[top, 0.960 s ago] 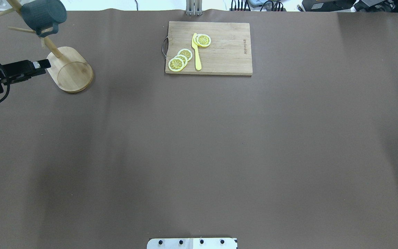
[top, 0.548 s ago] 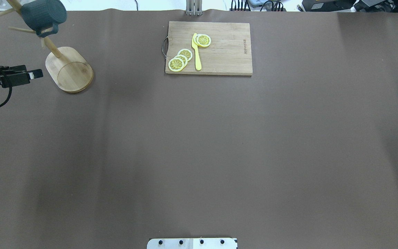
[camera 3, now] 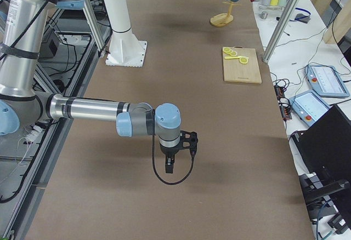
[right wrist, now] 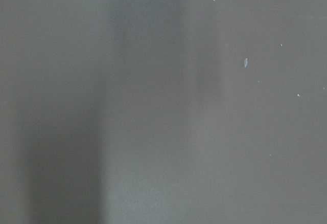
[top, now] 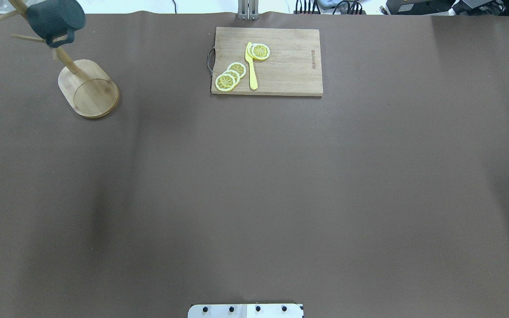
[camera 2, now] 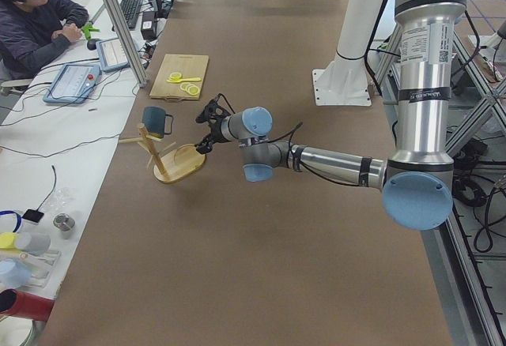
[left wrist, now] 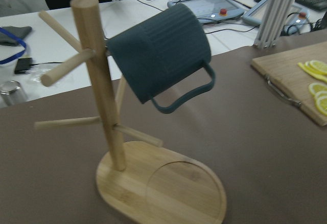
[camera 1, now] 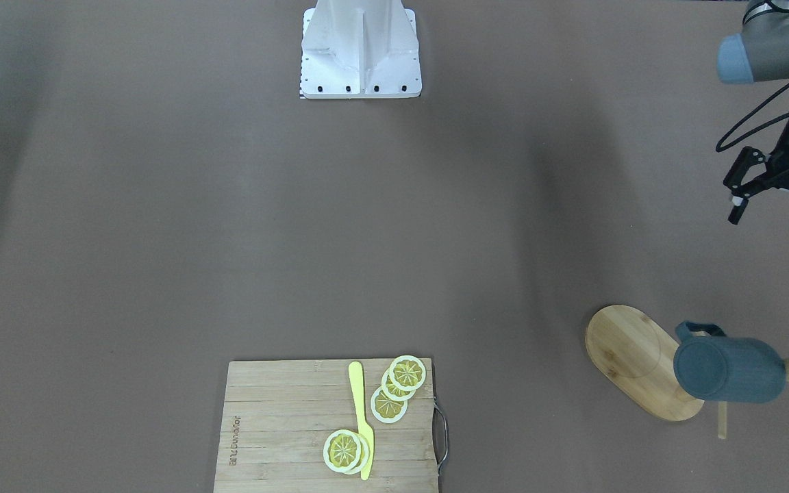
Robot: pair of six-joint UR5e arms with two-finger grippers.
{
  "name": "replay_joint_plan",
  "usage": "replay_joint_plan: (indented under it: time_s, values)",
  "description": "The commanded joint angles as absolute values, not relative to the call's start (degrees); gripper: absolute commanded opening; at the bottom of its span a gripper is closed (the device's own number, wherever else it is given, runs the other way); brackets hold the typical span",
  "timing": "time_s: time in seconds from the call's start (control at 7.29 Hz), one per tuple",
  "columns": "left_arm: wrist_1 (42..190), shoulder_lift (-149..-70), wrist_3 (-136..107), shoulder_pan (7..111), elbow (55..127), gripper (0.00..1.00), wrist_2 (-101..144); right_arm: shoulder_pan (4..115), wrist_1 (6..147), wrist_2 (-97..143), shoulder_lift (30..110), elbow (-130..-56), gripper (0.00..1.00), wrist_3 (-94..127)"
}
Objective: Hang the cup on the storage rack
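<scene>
Left gripper (camera 1: pixel 771 227): jaws spread wide, holding nothing. Hazard: the cup (camera 1: pixel 727 370) appears to be only sleeved mouth-first over a peg of the rack (camera 1: pixel 624 356), with its handle loose beneath, so a knock to the rack could shake it off. The cup hangs well apart from the left gripper, farther out from the robot. Right gripper (camera 3: pixel 171 163): jaws spread wide.

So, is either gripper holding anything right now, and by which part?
Left gripper: nothing, jaws open, apart from the cup on the storage rack. Right gripper: nothing, jaws open.
</scene>
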State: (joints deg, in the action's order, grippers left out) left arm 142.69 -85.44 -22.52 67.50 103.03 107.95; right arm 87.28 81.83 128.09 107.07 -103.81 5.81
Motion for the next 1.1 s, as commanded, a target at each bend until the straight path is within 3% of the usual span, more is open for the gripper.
replay_joint_plan:
  time_s: [0.0, 0.41, 0.96]
  values:
    - [125.06, -86.13, -5.61, 75.11, 105.63, 0.99, 108.02, 87.28, 81.83, 128.06, 107.14, -103.80, 1.00, 5.71]
    - [99.83, -90.25, -1.76, 77.96, 105.20, 0.99, 116.69, 87.28, 81.74, 128.06, 107.05, -103.71, 1.00, 5.54]
    - [82.73, -88.78, -1.76, 80.86, 101.78, 0.99, 122.42, 87.28, 81.74, 127.97, 107.05, -103.27, 1.00, 5.45]
